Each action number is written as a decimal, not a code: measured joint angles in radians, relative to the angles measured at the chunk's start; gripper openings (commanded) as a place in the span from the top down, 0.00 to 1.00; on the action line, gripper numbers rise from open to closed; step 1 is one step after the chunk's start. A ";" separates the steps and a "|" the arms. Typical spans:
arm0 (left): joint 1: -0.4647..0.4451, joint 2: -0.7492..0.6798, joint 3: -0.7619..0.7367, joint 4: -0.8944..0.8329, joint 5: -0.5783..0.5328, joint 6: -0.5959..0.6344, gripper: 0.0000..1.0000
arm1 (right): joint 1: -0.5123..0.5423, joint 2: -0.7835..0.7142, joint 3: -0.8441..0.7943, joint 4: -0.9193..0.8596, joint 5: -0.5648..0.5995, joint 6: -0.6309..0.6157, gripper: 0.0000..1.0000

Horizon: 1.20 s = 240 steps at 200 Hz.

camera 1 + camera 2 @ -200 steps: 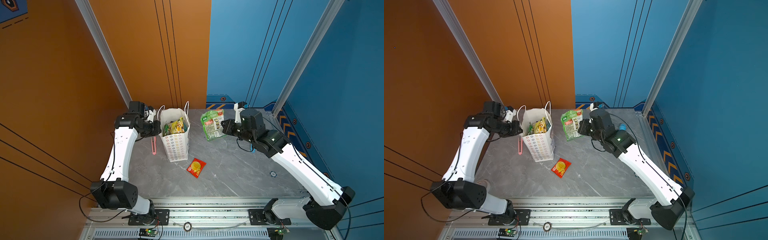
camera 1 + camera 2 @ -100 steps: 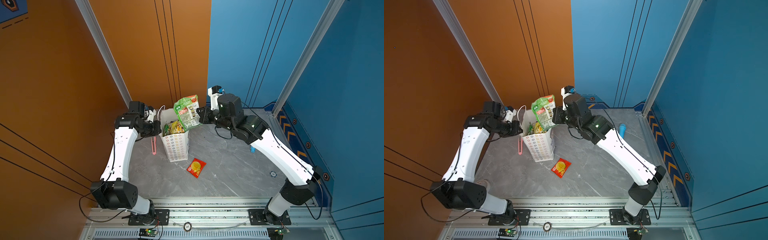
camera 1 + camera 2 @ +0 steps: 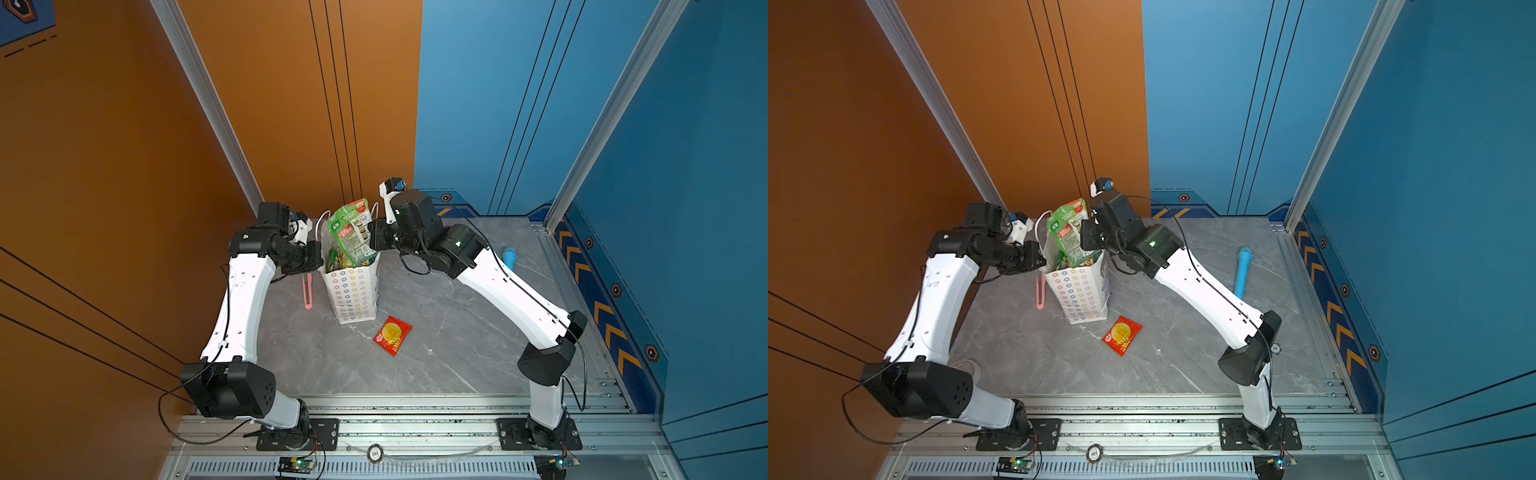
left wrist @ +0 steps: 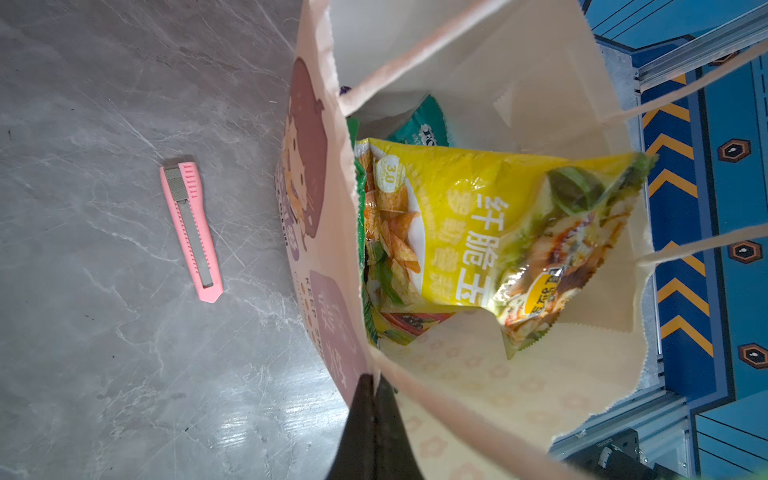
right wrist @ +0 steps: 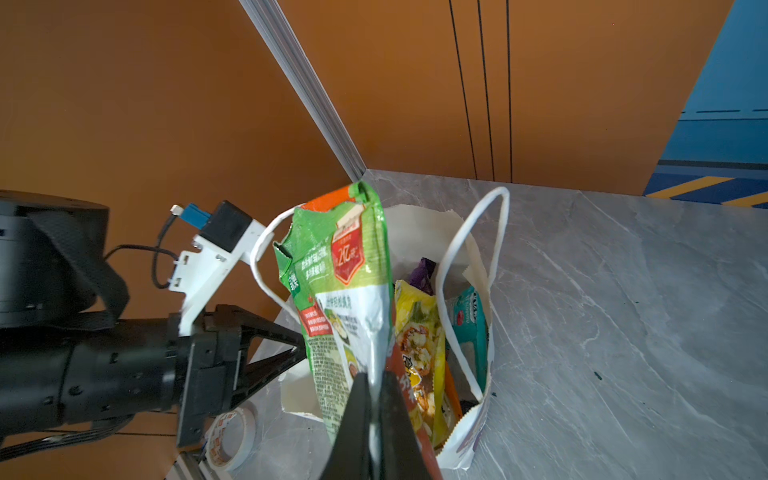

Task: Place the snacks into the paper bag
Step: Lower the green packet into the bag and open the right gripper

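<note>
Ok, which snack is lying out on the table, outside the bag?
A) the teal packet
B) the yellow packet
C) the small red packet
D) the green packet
C: the small red packet lies on the table beside the paper bag; the green packet is pinched in the right gripper at the bag's mouth, and the yellow packet and teal packet sit inside.

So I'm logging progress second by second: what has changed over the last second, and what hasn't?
The right gripper, shut on the green packet, swung left from beside the paper bag to over it; the packet's lower end now dips into the opening. Unchanged: the left gripper pinching the bag's rim, and the red packet, pink cutter and blue cylinder lying where they were.
</note>
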 measured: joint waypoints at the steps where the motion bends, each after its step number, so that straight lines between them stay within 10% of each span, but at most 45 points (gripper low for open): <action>1: 0.000 0.000 0.000 0.000 0.000 0.000 1.00 | 0.000 0.002 0.001 -0.001 0.001 0.000 1.00; 240: 0.000 0.000 0.000 0.000 0.000 0.000 1.00 | 0.010 0.338 0.196 -0.031 0.144 -0.058 1.00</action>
